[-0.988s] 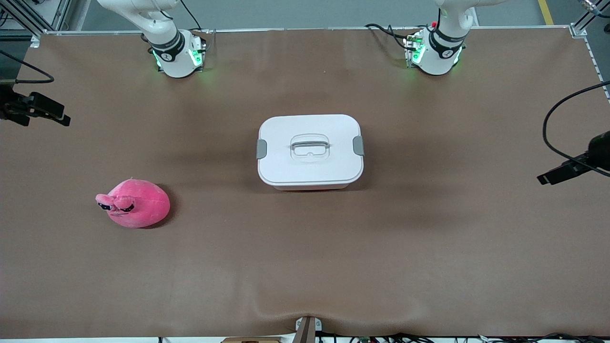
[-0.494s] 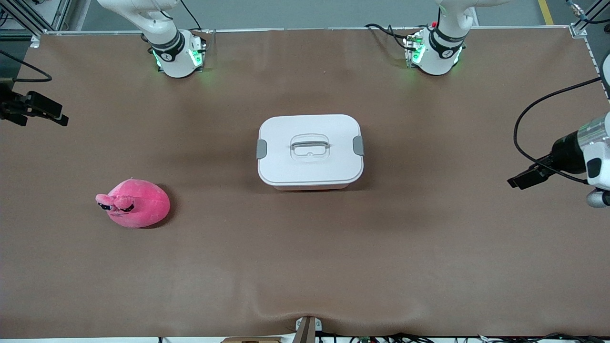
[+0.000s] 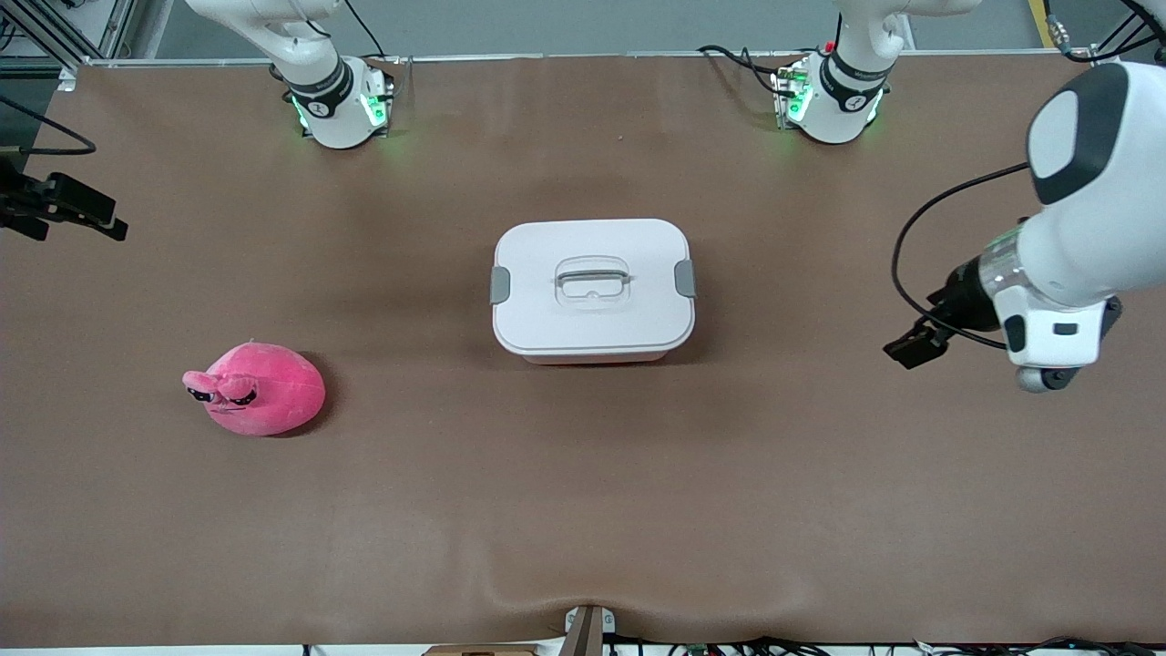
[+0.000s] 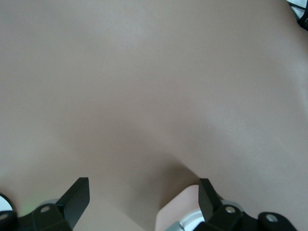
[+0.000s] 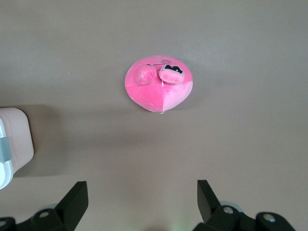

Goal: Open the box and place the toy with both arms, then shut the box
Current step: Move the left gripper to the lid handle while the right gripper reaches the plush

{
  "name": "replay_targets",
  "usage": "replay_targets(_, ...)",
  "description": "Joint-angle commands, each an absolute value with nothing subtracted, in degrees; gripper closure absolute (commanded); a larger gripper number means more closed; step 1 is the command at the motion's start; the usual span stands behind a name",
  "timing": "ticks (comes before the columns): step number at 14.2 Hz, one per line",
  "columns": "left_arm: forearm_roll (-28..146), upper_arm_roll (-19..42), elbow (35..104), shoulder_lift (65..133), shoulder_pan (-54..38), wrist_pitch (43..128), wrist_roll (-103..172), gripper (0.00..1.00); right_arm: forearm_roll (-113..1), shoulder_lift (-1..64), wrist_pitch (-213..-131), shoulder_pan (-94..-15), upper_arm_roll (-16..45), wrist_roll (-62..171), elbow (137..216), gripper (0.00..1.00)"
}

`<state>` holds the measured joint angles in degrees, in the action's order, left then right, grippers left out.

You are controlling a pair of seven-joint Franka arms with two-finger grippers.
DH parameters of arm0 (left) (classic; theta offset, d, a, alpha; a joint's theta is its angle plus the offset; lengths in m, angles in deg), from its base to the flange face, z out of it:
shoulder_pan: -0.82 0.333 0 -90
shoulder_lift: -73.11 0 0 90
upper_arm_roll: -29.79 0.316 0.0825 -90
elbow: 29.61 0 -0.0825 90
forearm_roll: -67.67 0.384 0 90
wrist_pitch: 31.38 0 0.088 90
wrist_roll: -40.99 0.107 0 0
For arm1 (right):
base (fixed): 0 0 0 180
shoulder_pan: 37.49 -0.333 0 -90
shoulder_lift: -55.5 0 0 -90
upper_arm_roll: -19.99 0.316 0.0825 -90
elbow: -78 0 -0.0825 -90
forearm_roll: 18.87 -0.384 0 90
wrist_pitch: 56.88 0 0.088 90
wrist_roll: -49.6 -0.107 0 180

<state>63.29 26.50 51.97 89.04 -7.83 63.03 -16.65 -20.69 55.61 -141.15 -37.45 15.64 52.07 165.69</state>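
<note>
Box (image 3: pixel 593 290) sits mid-table, lid clipped; toy (image 3: pixel 260 389) lies nearer the camera, toward the right arm's end. Left gripper (image 4: pixel 144 199), fingers apart, hangs over bare table (image 4: pixel 144 86); right gripper (image 5: pixel 143 202), likewise apart, overlooks the toy. Unclipping comes next, I judge.

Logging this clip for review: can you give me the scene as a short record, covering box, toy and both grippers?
box: mid-table, lid on
side clips: both down
toy: on the table toward the right arm's end, nearer the front camera than the box
left gripper: open, empty, over bare table at the left arm's end
right gripper: open, empty, over its table end
</note>
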Motion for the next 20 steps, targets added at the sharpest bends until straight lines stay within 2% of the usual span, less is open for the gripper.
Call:
replay_targets(1, 62.39, 26.71, 51.86, 89.28, -10.33, 63.54, -22.97, 0.0, -20.71, 55.15, -140.9, -37.23, 16.03, 52.14, 165.19, 0.0)
replay_targets(4, 62.39, 26.62, 52.38, 89.63, -13.23, 65.12, -30.09, 0.0, -20.71, 53.75, -140.9, -37.14, 16.12, 53.11, 165.45, 0.0)
replay_targets(10, 62.48, 26.62, 53.79, 89.99, -18.59, 68.55, -45.28, 0.0, -20.89, 46.19, -145.03, -36.97, 16.12, 64.71, 166.06, 0.0)
replay_targets(15, 62.48, 26.62, 54.58, 90.07, -22.2, 70.57, -59.0, 0.0, -20.89, 44.34, -145.29, -37.93, 16.38, 65.41, 166.33, 0.0)
replay_targets(20, 63.1, 26.62, 54.58, 92.71, -27.65, 73.56, -71.31, 0.0, -20.8, 42.32, -151.26, -39.78, 16.38, 65.5, 166.42, 0.0)
